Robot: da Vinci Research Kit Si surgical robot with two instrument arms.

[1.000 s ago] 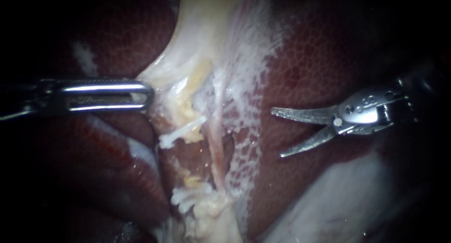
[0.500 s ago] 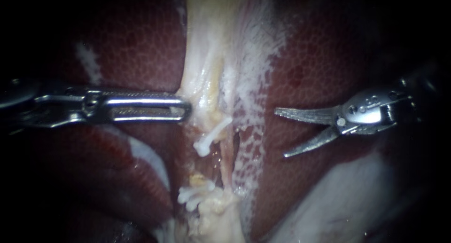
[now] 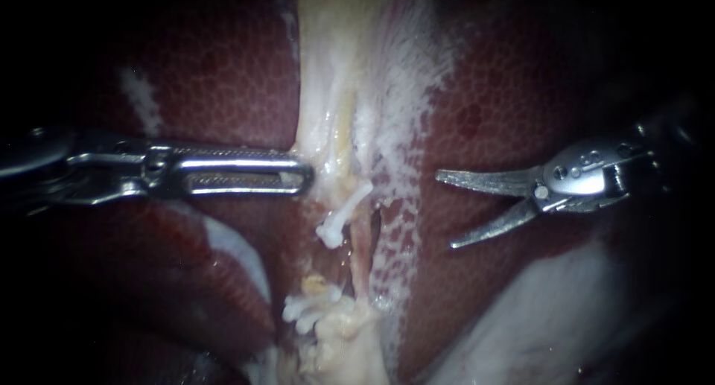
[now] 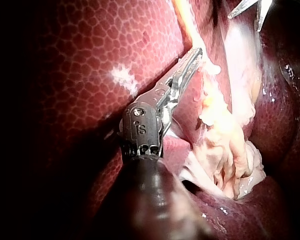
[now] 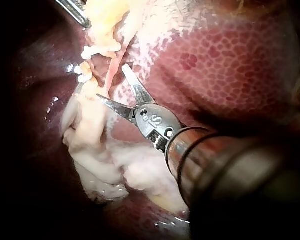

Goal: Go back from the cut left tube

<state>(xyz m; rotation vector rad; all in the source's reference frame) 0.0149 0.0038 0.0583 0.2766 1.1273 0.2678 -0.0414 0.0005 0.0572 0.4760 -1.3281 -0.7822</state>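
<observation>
1. Well to one side of the upper clip (image 3: 341, 215), in the endoscope view, the right instrument (image 3: 443, 211) hangs over the liver (image 3: 514, 94). Its two curved blades are spread, with nothing between them. The cut left tube (image 3: 319, 284) ends in a yellowish stub just below that clip and carries the lower clips (image 3: 304, 310). A bare gap separates the stub from the upper clip. On the clip's other side, the left instrument (image 3: 302, 179) appears to have its slotted jaws closed on the edge of the pale band (image 3: 335, 94).
2. To back off well, I judge the blades should draw away from the upper clip along their own shaft line, closing on the way. That way no edge snags the lacy white film (image 3: 402, 132) or the thin tube (image 3: 363, 251) just beside the clip. The left hold should not slacken.
3. From the left wrist, the left instrument (image 4: 196, 54) lies over glossy, cobble-patterned liver (image 4: 90, 65). Its jaws are pinched together at the pale band (image 4: 225, 135), which looks wet, stringy and lumpy. Beyond it, the right instrument (image 4: 244, 22) shows its blades apart.
4. From the right wrist, the right instrument (image 5: 111, 82) holds thin, tapered metal blades parted. The upper clip (image 5: 97, 50), a small white bar, sits ahead of them. Soft creamy folds (image 5: 115, 170) lie under the shaft.
</observation>
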